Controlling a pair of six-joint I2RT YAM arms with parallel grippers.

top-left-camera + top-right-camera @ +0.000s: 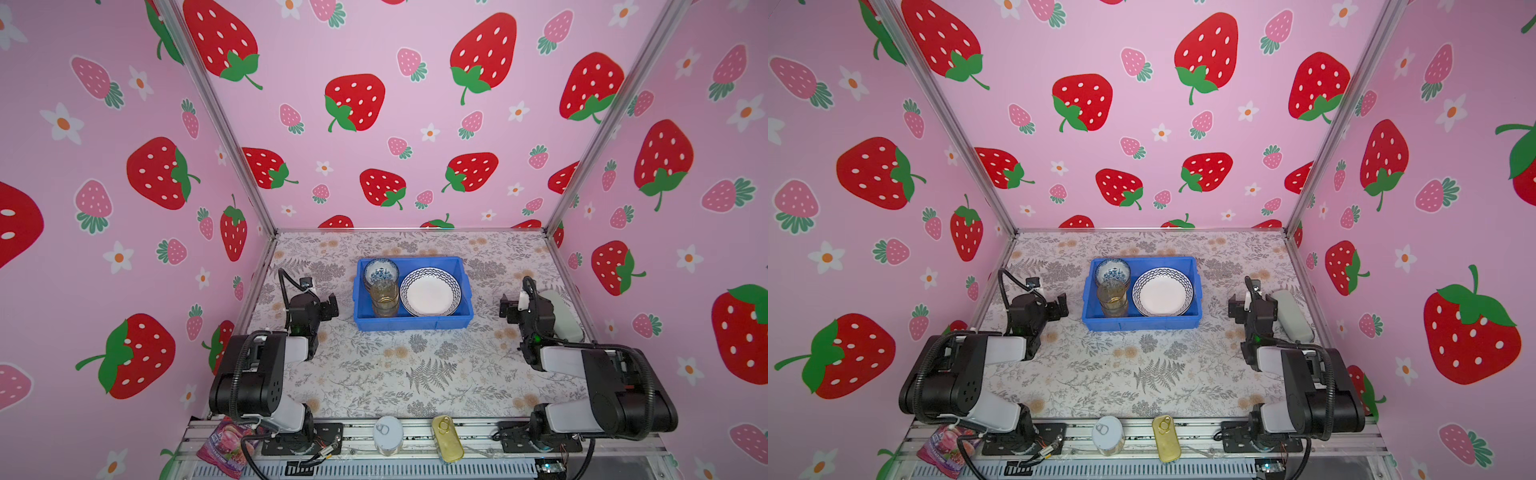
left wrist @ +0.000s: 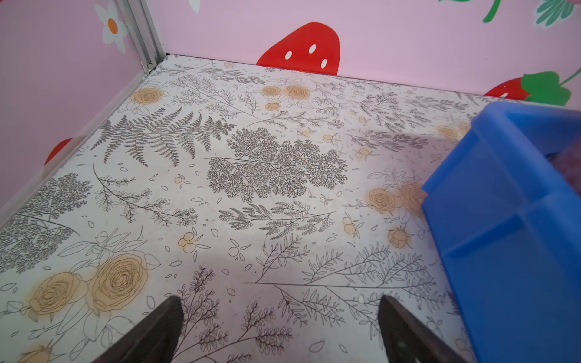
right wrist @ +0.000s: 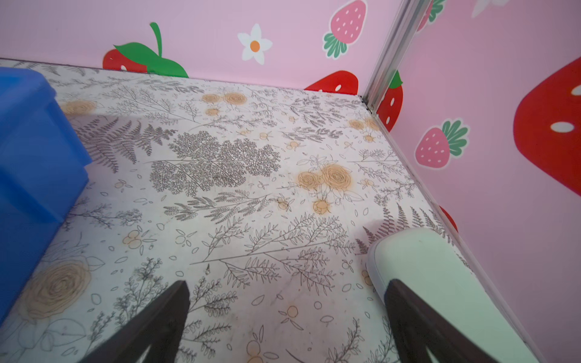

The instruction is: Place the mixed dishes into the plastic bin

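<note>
Blue bin (image 1: pixel 411 323): centred between both grippers; long axis runs from one to the other
Dishes: bowl (image 1: pixel 381 272), tumbler (image 1: pixel 384 297), plate (image 1: pixel 430 291); all inside the bin
Left gripper (image 2: pixel 279 317): jaws wide, empty; bin just inward
Right gripper (image 3: pixel 287 301): jaws wide, empty; about equally near
Left outside: no dish seen; pale oblong thing (image 1: pixel 563 311) beside right gripper, unidentified

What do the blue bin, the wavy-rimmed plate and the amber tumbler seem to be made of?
Blue bin: plastic, smooth, glossy, with moulded ribs.
Wavy-rimmed plate: probably glazed ceramic, opaque white with printed rim.
Amber tumbler: see-through, so glass or clear plastic; cannot tell which.
</note>
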